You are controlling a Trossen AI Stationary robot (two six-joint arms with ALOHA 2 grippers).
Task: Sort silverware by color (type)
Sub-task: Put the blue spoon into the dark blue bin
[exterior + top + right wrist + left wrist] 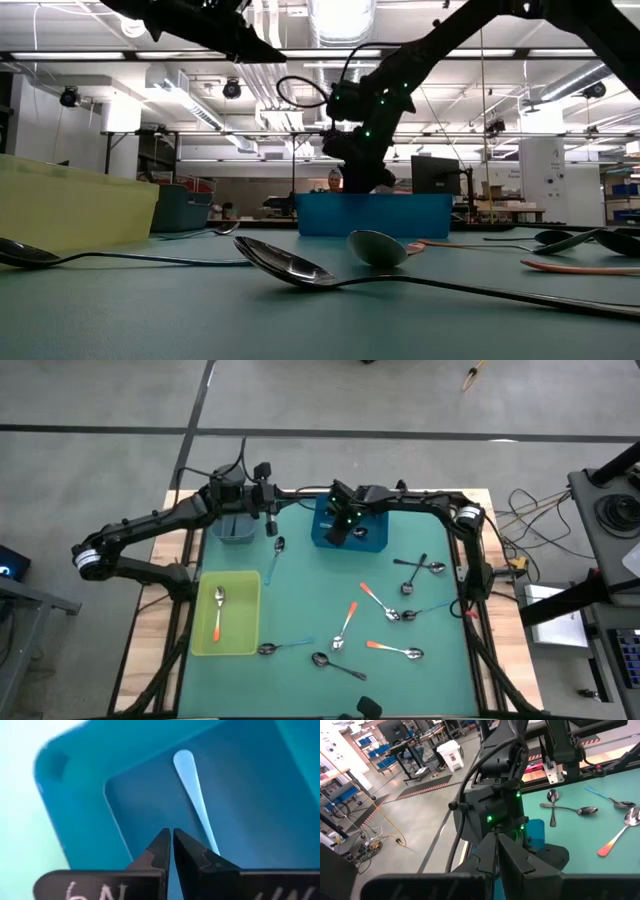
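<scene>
My right gripper (171, 836) is shut and empty, pointing down into the blue bin (322, 536). A spoon with a light blue handle (192, 790) lies on the bin's floor, and part of it is hidden behind one finger. My left gripper (496, 840) is shut and empty, in the air by the grey bin (235, 530) at the far left. An orange-handled spoon (219, 610) lies in the yellow bin (245, 585). Several spoons lie flat on the green mat: orange-handled (373, 598), light-blue-handled (275, 552) and all dark (420, 565).
The three bins stand along the mat's far and left sides. Loose spoons spread over the mat's middle and right (395, 651), and near its front edge (335, 664). In the low view a dark spoon (290, 268) lies close in front of the camera.
</scene>
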